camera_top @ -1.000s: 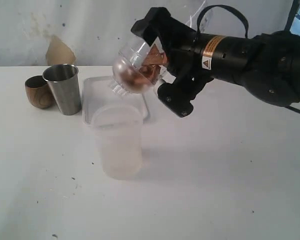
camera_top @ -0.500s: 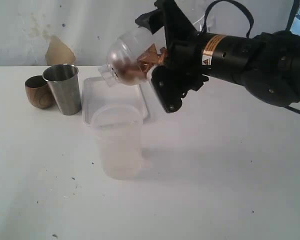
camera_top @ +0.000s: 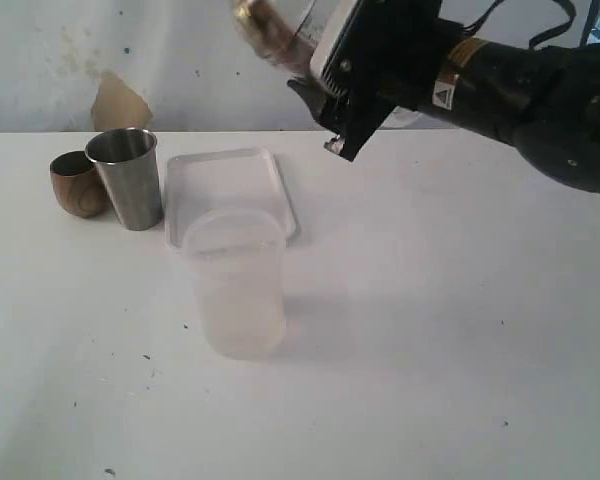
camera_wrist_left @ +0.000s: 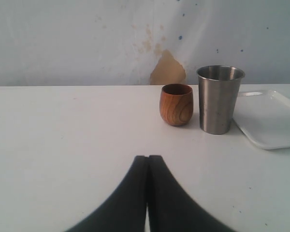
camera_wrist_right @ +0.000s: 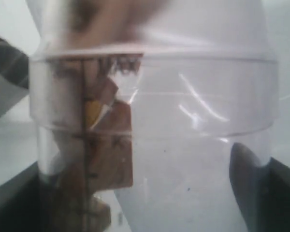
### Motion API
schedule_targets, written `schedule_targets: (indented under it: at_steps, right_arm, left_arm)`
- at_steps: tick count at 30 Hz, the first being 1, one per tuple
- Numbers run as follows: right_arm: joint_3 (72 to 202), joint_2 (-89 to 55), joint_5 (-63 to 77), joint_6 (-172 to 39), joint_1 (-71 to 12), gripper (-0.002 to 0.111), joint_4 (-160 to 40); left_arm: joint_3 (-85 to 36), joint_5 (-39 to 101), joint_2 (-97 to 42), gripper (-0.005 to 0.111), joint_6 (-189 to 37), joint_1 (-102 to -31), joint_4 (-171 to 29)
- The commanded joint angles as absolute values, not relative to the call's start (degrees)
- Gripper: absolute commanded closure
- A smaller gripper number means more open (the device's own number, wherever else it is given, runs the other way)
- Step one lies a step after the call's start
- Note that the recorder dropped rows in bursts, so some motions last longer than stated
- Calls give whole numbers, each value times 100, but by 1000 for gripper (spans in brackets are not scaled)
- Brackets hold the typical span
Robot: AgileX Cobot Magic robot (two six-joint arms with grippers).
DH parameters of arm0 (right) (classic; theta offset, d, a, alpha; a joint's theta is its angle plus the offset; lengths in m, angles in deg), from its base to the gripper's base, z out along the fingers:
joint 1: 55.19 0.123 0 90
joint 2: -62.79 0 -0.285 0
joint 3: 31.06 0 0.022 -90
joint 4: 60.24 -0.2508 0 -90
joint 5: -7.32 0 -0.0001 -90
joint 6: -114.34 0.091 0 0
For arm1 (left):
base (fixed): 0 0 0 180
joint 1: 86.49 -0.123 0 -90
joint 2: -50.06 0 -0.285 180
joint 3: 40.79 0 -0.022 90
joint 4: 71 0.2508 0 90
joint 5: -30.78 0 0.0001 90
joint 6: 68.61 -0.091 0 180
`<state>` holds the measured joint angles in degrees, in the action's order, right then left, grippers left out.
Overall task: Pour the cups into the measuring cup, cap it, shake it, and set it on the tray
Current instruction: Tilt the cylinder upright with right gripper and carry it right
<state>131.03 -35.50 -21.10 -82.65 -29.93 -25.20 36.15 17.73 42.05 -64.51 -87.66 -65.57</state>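
The right gripper [camera_top: 332, 62] clasped the measuring cup [camera_top: 268, 20] across its barrel, fingers spread wide around it. The cup was tilted, high over the tabletop [camera_top: 430, 330] near the tray's [camera_top: 230, 180] far end, with brown chunks loose inside. Clear plastic like this is probably light, smooth and slightly flexible, so a mid-body hold suits it. The left gripper [camera_wrist_left: 147, 166] had its fingers pressed together, empty.
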Motion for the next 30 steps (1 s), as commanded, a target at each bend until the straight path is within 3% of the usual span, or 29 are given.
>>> schedule_targets:
  at_steps: [1, 9, 16, 30]
  right_arm:
    - [13166, -3536, -3446, -5844, -3353, 108, -1657]
    - [13166, -3570, -4121, -4133, -3727, 108, -1217]
    - [13166, -4089, -6208, -2736, -4216, 108, -1119]
    - [13095, -5604, -6264, -3022, -4931, 108, -884]
  left_arm:
    - [3643, 1788, 4228, 107, -6462, -8746, -6565]
    - [3643, 1788, 4228, 107, -6462, -8746, -6565]
    - [3643, 1788, 4228, 107, -6462, -8746, -6565]
    - [3643, 1788, 4228, 107, -6462, -8746, -6565]
